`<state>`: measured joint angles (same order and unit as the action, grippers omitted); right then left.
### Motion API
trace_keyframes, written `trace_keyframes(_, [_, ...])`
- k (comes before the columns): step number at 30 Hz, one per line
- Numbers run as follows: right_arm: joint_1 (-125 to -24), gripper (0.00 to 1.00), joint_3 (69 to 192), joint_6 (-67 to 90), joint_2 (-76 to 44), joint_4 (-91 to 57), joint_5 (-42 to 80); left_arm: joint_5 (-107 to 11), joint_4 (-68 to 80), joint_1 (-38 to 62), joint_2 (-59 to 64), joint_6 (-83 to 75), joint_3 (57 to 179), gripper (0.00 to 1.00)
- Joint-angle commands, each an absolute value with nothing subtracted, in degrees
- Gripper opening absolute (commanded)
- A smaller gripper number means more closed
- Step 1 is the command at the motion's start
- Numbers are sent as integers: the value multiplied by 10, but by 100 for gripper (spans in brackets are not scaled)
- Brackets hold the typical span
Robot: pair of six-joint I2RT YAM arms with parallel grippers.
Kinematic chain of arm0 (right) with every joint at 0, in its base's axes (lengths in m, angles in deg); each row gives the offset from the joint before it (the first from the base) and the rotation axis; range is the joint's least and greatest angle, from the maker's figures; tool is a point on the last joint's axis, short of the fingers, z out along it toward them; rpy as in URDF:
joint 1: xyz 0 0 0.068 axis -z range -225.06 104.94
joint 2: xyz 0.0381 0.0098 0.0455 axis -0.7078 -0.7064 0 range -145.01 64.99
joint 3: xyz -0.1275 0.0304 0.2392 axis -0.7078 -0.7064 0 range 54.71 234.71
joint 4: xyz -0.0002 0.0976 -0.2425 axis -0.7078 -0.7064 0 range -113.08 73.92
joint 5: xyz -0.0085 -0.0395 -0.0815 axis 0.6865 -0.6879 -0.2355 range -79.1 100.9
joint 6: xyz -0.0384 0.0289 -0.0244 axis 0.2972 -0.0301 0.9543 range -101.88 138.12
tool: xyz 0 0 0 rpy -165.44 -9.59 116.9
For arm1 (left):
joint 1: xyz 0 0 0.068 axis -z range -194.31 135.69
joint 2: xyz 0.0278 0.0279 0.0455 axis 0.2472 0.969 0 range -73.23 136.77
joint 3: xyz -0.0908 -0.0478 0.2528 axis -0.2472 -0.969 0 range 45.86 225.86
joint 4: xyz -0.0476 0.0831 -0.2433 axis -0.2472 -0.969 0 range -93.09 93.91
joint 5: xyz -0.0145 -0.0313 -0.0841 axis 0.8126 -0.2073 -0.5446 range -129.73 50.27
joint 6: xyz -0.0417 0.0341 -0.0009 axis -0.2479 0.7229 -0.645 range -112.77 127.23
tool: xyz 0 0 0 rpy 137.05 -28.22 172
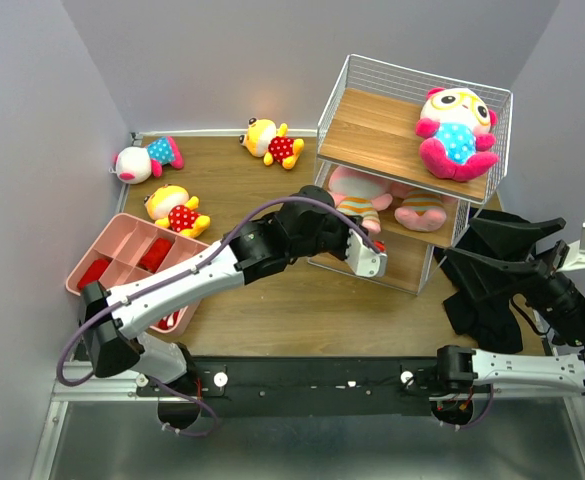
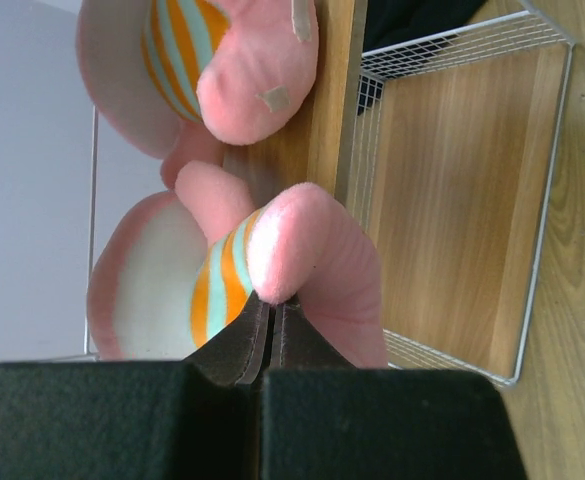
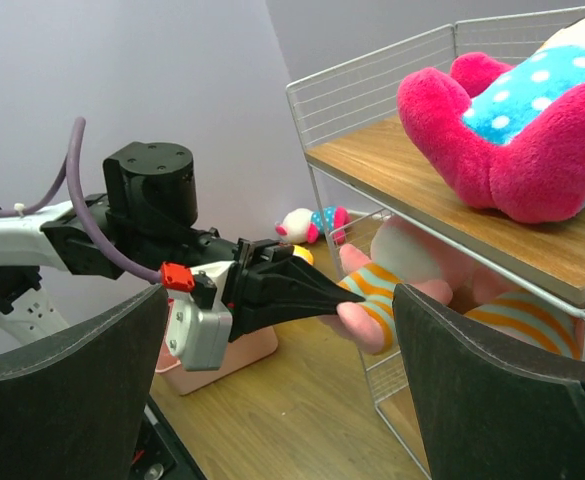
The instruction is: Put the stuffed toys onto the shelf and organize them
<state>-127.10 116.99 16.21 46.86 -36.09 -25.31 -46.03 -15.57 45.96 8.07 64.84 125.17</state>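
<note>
The shelf stands at the back right. A white-faced toy with pink limbs sits on its top board. Two pink striped pigs lie on the middle board. My left gripper is shut on the foot of the left pig, whose striped leg sticks out past the shelf's front edge. The other pig lies beside it. My right gripper hovers open just right of the shelf, apart from every toy. Another white-faced toy and two yellow toys lie on the table.
A pink divided tray holding red items sits at the left, under the left arm. The shelf's bottom board is bare inside its white wire frame. Grey walls close in the back and left sides.
</note>
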Motion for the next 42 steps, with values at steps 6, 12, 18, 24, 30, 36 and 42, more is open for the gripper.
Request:
trace_keyframes(6, [-1272,100,1156,165,491,-348,-253,-452,-103,444,115,705,1276,0])
trace_keyframes(12, [-1272,100,1153,166,494,-347,-253,-431,-80,440,123,726,1263,1])
trace_keyframes(18, [-1272,100,1150,165,504,-347,-254,-413,-46,438,119,729,1239,29])
trace_keyframes(24, [-1272,100,1147,161,511,-347,-250,-402,-32,438,120,739,1228,40])
trace_keyframes(30, [-1272,100,1147,159,512,-347,-251,-383,-3,438,106,739,1211,56])
trace_keyframes(36, [-1272,100,1147,159,508,-349,-257,-380,12,440,91,732,1206,78])
trace_keyframes(42, [-1272,100,1154,159,506,-358,-265,-384,23,444,68,713,1188,80])
